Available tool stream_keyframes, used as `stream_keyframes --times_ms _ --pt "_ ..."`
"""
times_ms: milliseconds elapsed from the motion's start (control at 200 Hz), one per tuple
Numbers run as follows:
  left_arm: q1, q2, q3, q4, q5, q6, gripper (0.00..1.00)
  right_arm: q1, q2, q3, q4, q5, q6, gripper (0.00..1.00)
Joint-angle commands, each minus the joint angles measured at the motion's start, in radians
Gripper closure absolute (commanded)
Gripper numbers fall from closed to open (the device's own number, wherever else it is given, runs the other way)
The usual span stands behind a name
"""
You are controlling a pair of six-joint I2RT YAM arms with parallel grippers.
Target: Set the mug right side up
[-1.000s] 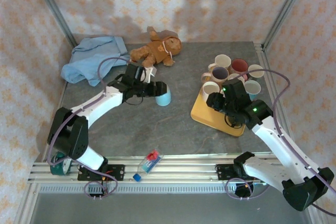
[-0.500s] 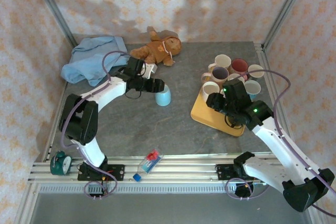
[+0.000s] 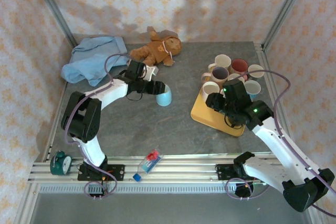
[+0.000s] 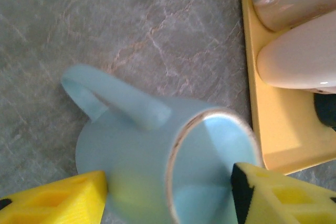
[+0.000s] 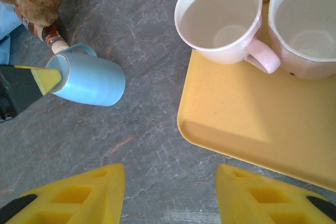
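The light blue mug (image 3: 164,97) lies on its side on the grey table, left of the yellow tray (image 3: 210,118), with its mouth facing my left gripper (image 3: 156,88). In the left wrist view the mug (image 4: 131,166) has its handle on top. My left gripper (image 4: 168,187) is open and straddles the mug's wall, one finger inside the mouth and the other against the outside. The right wrist view shows the mug (image 5: 89,80) with a yellow fingertip (image 5: 46,77) at its rim. My right gripper (image 5: 170,182) hangs open and empty above the tray's near left corner.
Several upright mugs (image 3: 231,72) stand on and behind the tray (image 5: 236,119). A teddy bear (image 3: 157,50) and a blue cloth (image 3: 92,59) lie at the back left. A small bottle (image 3: 149,161) and a green clock (image 3: 59,162) sit by the front rail.
My left arm's elbow has swung up and back while its gripper stayed at the mug and its jaws narrowed a little. The right arm has not moved.
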Motion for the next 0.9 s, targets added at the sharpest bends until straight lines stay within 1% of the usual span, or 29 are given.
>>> stream_keyframes --times_ms 0,95,185,420,530,606,736,826,896 --pt "-0.005 -0.065 -0.072 0.055 0.016 -0.056 0.36 -0.004 -0.015 -0.002 0.006 0.002 0.01 0.52" --pt "-0.015 -0.105 -0.137 0.127 0.027 -0.122 0.36 -0.004 -0.015 -0.005 0.01 -0.001 0.011 0.51" --pt "-0.041 -0.14 -0.168 0.158 0.022 -0.165 0.36 -0.005 -0.015 -0.009 0.014 -0.006 0.013 0.51" --pt "-0.175 -0.205 -0.192 0.188 -0.012 -0.282 0.36 -0.005 -0.022 -0.01 0.013 -0.008 0.017 0.52" --pt "-0.206 -0.239 -0.198 0.187 -0.039 -0.309 0.35 -0.004 -0.03 -0.016 0.011 -0.01 0.019 0.51" --pt "-0.208 -0.256 -0.189 0.169 -0.049 -0.299 0.33 -0.006 -0.033 -0.021 0.013 -0.013 0.022 0.51" --pt "-0.196 -0.272 -0.116 0.029 -0.124 -0.178 0.31 -0.006 -0.039 -0.024 0.013 -0.015 0.016 0.51" --pt "-0.165 -0.237 -0.05 -0.042 -0.13 -0.122 0.31 -0.005 -0.034 -0.022 0.007 -0.023 0.012 0.52" --pt "-0.143 -0.186 0.014 -0.119 -0.13 -0.077 0.31 -0.006 -0.018 -0.02 0.011 -0.054 0.0 0.52"
